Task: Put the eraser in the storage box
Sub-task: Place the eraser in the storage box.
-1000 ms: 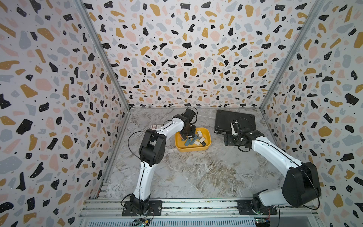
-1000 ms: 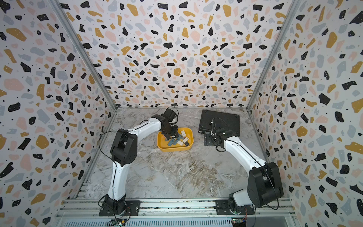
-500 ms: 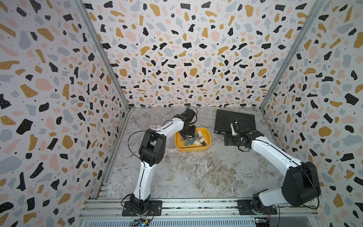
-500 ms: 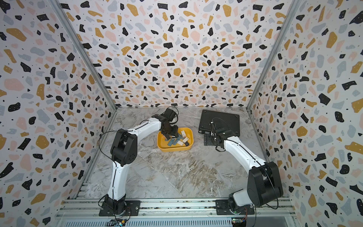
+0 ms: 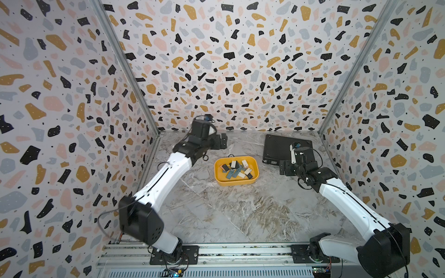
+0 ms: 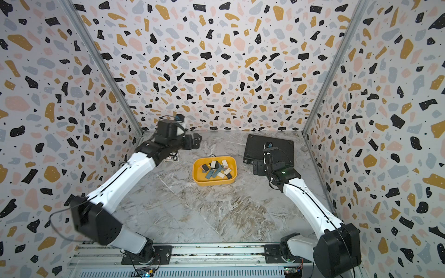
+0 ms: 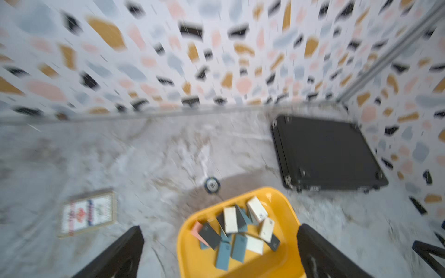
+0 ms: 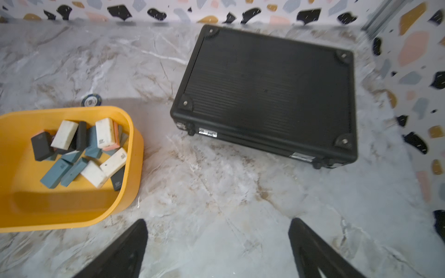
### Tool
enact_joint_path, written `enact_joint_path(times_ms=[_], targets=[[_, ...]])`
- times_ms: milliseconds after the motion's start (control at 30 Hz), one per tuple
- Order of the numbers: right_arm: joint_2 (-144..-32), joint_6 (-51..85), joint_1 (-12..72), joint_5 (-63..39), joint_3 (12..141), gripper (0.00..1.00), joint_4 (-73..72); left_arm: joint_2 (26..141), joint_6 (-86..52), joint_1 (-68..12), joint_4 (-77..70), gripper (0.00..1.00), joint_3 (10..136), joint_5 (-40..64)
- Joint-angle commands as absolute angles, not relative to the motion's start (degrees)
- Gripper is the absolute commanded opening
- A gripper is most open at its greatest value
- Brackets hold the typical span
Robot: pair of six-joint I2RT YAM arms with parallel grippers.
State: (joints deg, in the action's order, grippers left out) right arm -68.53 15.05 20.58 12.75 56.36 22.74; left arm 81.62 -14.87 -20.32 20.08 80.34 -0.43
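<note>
**Marble table: erasers in storage box, both tools open**

Marble table [image 5: 228, 211] carries the yellow storage box [image 5: 236, 183] near its centre. A heap of white, black and blue erasers [image 5: 237, 169] lies inside it. The left tool [image 5: 223, 142] hangs high behind the box near the rear wall, jaws wide apart and empty. The right tool [image 5: 284, 167] hovers over bare table between the box and the black case [image 5: 277, 146], jaws spread and empty. The left wrist view is blurred. The left arm partly hides the card pack [image 6: 172, 158]. A round chip [image 7: 212, 184] sits just behind the box.
</note>
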Motion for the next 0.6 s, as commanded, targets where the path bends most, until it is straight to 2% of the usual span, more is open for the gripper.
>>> enact_joint_path(times_ms=[0,133,267,433,567], targets=[[-66.73,12.04,20.3,22.27,54.47,0.96,19.59,73.57,-10.49,-17.63,11.54,0.99,68.81,-5.29],[-64.44,8.88,19.13,30.77,47.54,0.99,10.37,65.03,-10.41,-14.01,4.27,0.99,55.05,-7.98],[-64.85,5.66,17.27,33.86,41.55,1.0,-0.51,60.82,-10.32,-12.31,-0.3,0.99,46.26,-13.65],[-71.83,5.28,11.48,35.35,36.43,1.0,-11.67,57.07,-10.36,-10.92,-6.3,0.99,37.87,-14.57],[-79.44,1.42,10.64,39.07,33.21,1.0,-23.05,57.59,-10.69,-10.49,-7.83,0.99,35.0,-13.09]])
